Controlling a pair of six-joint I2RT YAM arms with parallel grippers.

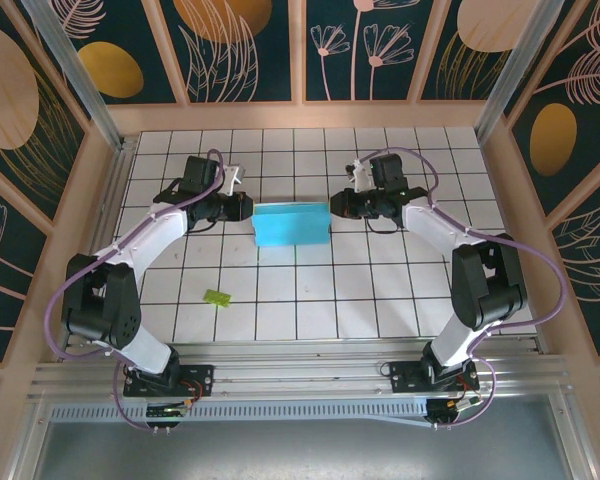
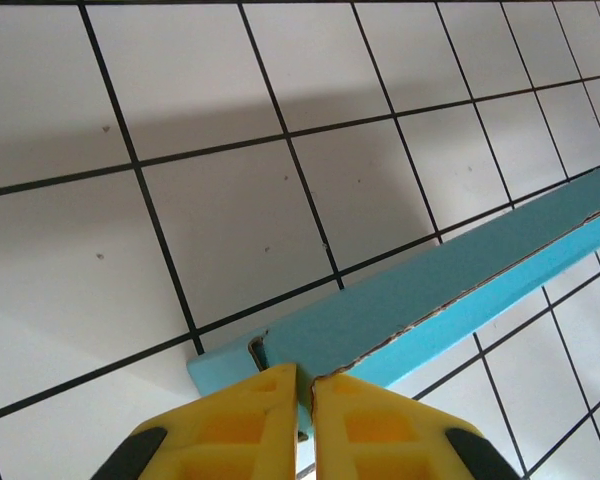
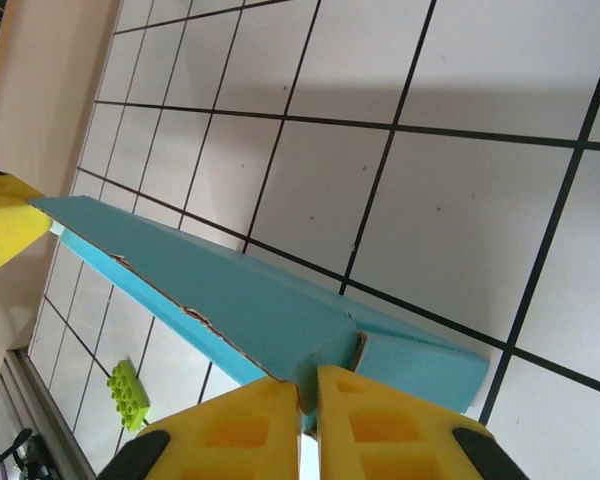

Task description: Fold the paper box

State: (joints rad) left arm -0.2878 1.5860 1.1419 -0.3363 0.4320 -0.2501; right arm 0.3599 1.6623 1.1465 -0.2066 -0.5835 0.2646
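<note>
Yellow fingers (image 2: 242, 420) pinched tight on both short ends of the paper box (image 1: 291, 224).
From the left wrist: left gripper (image 2: 305, 374) clamped shut on the box's near end, turquoise folded edge entering between the pads and running away up and right over the white tiled table (image 2: 180, 200). From the right wrist: right gripper (image 3: 310, 372) likewise clenched on the opposite end, the box's far tip meeting the other arm's yellow finger at frame left. From above: turquoise rectangle mid-table, stretched between both grippers; resting or lifted, impossible to tell. Lime-green brick (image 1: 217, 297) well apart, toward the left arm's base.
</note>
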